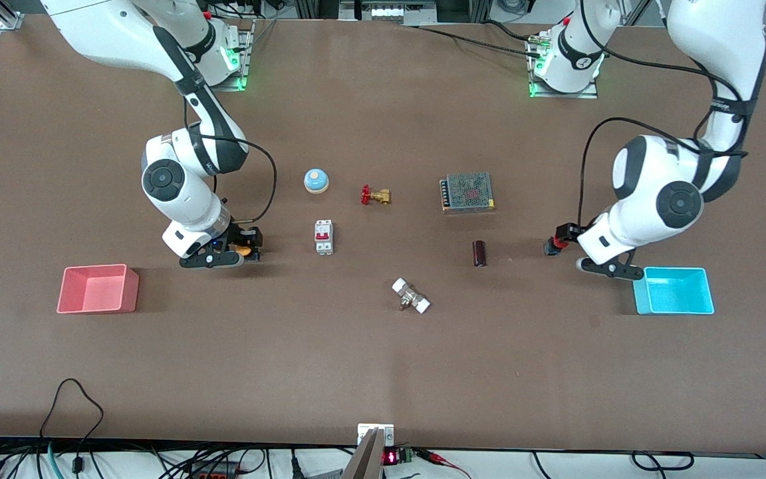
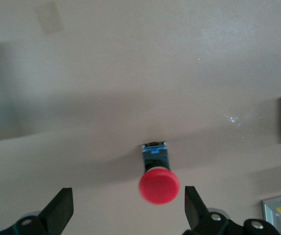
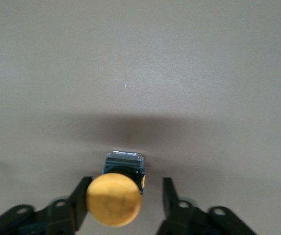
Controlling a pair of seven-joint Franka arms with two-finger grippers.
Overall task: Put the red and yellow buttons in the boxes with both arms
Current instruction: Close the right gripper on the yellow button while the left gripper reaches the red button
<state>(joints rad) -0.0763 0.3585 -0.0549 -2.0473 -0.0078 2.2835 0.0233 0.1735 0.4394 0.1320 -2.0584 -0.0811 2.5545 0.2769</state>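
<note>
The red button (image 1: 561, 234) lies on the table beside the cyan-blue box (image 1: 674, 291). My left gripper (image 1: 554, 245) is still moving toward it. In the left wrist view the red button (image 2: 159, 186) lies between the open fingers of the left gripper (image 2: 126, 210), close to one finger (image 2: 192, 205), untouched. The yellow button (image 1: 243, 251) lies toward the right arm's end, farther from the front camera than the pink-red box (image 1: 98, 289). My right gripper (image 1: 248, 247) is low around it. In the right wrist view the right gripper (image 3: 124, 198) is open, and the yellow button (image 3: 113, 198) rests against one finger (image 3: 79, 201).
Between the arms lie a blue-and-white bell (image 1: 316, 180), a brass valve (image 1: 375, 195), a white breaker (image 1: 324, 236), a metal mesh unit (image 1: 467, 191), a dark cylinder (image 1: 479, 253) and a white fitting (image 1: 411, 296).
</note>
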